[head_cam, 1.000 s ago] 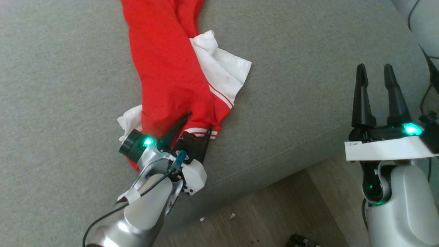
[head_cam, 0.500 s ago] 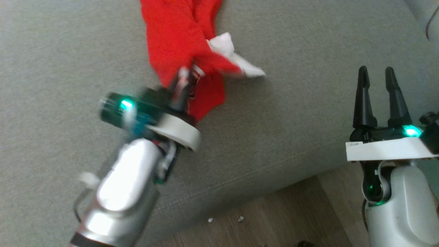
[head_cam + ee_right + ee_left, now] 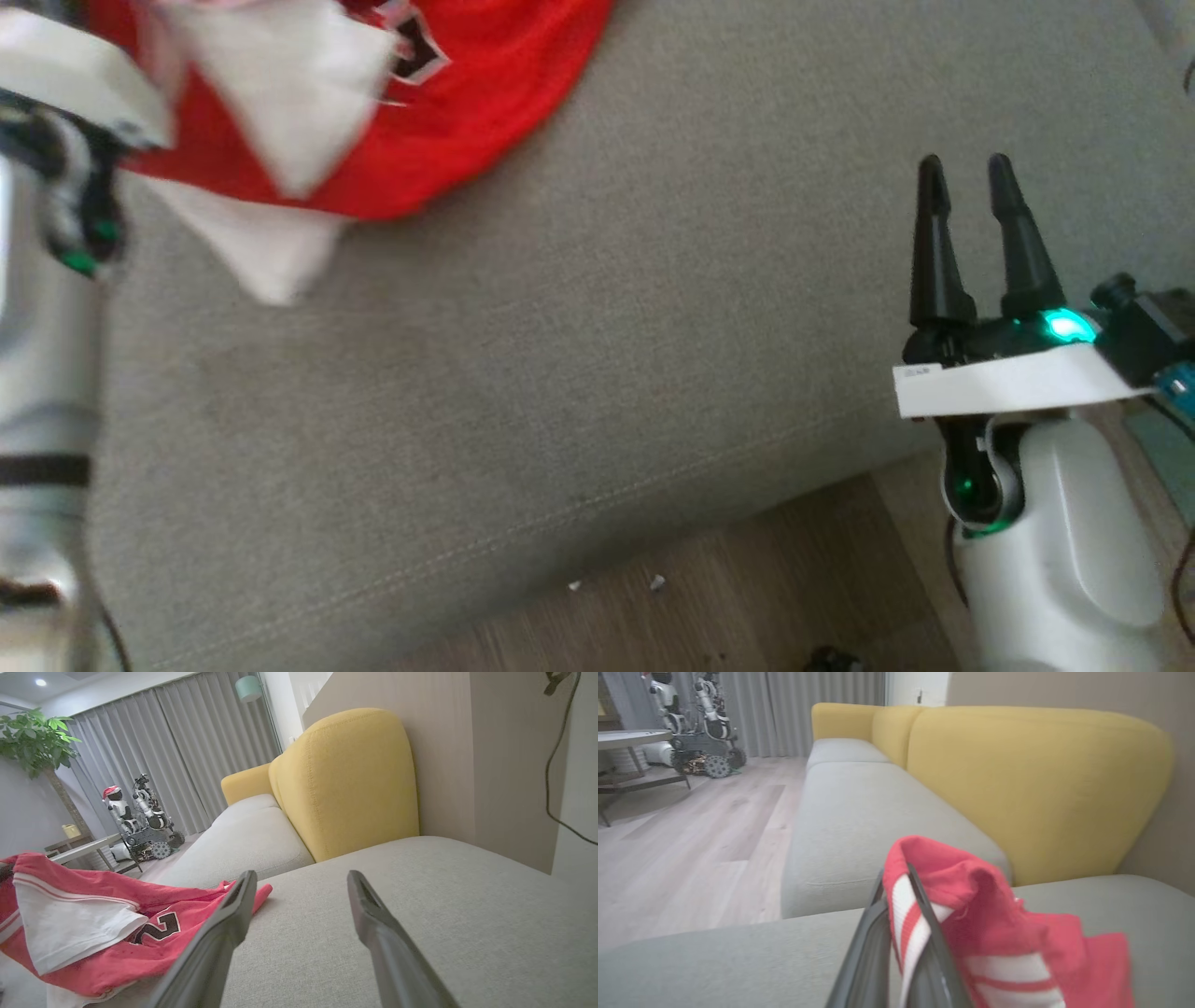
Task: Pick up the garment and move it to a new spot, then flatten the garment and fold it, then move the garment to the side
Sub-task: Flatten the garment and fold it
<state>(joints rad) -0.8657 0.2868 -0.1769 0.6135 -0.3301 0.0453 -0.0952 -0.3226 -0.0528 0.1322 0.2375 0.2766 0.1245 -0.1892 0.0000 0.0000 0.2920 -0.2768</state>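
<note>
1. Left gripper (image 3: 895, 871), left wrist view: jaws closed tight on the red and white knit-fabric garment (image 3: 994, 924). Pinched part is a white-and-red striped hem, folded over the dark fingertips.
2. Same view: rest of garment hangs off to the right of the fingers, above the grey woven-fabric seat cushion (image 3: 579, 355).
3. Head view: garment at upper left of the cushion, bunched and blurred. White panel on top of the red, a second white flap below it, a black diamond-shaped mark with white edging near the top. How much rests on the cushion and how much is lifted: cannot tell.
4. Silver left forearm (image 3: 42, 392) at the left edge of the head view, blurred, just beside the garment.
5. Right gripper (image 3: 964, 173): jaws apart, empty. Sits over the right front part of the cushion, well apart from the garment.
6. Right wrist view: garment to the left of the fingers, its red tip just beside the left finger. Black numeral 2 with white outline visible, plus a white panel edged with a thin red stripe.
7. Surroundings: yellow upholstered backrest (image 3: 350, 779), pale wood-plank floor (image 3: 728, 597) with small white scraps (image 3: 658, 583), grey pleated curtains (image 3: 187, 751), another wheeled robot (image 3: 140, 816), green leafy plant (image 3: 35, 742).
</note>
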